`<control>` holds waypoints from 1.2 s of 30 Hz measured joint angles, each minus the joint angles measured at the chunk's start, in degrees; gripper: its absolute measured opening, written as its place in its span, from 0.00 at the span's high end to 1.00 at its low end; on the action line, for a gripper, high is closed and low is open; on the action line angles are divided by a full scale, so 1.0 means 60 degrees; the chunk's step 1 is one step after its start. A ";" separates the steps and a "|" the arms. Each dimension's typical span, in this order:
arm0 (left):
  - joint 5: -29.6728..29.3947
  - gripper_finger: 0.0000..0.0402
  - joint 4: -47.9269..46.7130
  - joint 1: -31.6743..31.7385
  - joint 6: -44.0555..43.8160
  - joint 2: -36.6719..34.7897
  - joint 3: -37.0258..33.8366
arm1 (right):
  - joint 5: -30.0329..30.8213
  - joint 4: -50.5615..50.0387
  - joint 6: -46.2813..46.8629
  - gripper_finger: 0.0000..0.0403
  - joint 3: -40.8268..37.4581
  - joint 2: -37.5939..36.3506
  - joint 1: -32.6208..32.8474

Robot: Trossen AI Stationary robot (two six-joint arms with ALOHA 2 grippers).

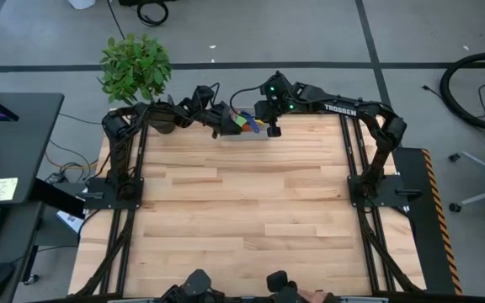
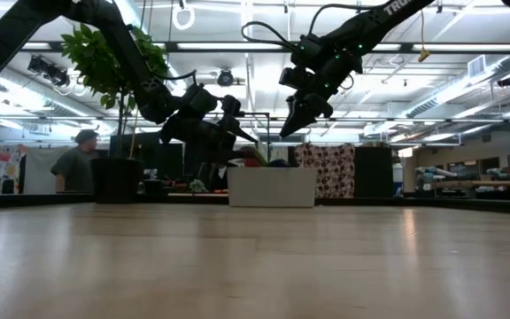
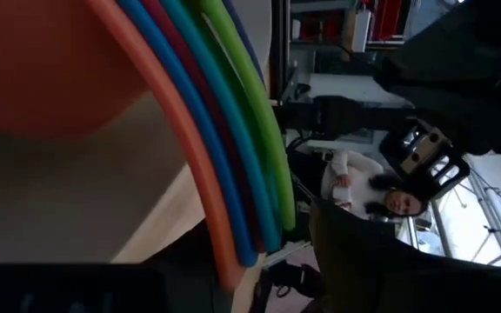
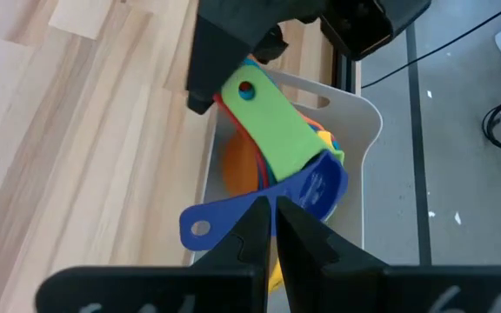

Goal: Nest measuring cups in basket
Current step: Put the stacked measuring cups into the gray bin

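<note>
Both arms reach to the far edge of the wooden surface point(image 1: 242, 202), where the basket point(image 1: 251, 135) sits. In the high view the left arm stretches from its base across to the basket, its wrist bent so the left gripper point(image 1: 226, 122) meets the stack of measuring cups point(image 1: 242, 120) from the side. The right wrist view shows that dark gripper clamped on the handles of the nested cups, the green handle point(image 4: 272, 122) uppermost and tilted, with the cups' bowls down inside the basket point(image 4: 355, 113). An orange cup point(image 4: 242, 165) lies on the basket floor beneath the stack. The left wrist view looks straight along the edges of the stacked handles, orange, blue, red, light blue and green layered closely one within another.

The right arm arches over from its own side, forearm sloping down toward the basket. Its right gripper point(image 4: 274, 228) hangs just above the blue cup point(image 4: 307, 196), fingers together with only a thin slit between them and holding nothing. The blue cup rests tilted on the stack, its handle sticking out over the basket wall.

In the low view the basket point(image 2: 271, 187) stands beside a dark plant pot point(image 2: 116, 180), with both grippers above it. A person point(image 2: 76, 159) stands in the room beyond.
</note>
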 joint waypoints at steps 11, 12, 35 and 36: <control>-0.0416 0.65 -0.0817 0.0163 0.0504 -0.0040 0.0022 | -0.0293 0.0046 -0.0006 0.94 0.0000 0.0005 0.0000; -0.0469 0.65 -0.1252 0.0192 0.0662 -0.0044 0.0022 | -0.0310 0.0060 -0.0006 0.94 0.0000 0.0006 0.0000; -0.2848 0.65 -0.5086 0.0623 0.2862 -0.1638 0.0051 | -0.0674 0.0075 -0.0065 0.94 0.0000 0.0006 0.0000; -0.2867 0.65 -0.5110 0.0623 0.2871 -0.1659 0.0051 | -0.0674 0.0077 -0.0065 0.94 0.0000 0.0006 0.0000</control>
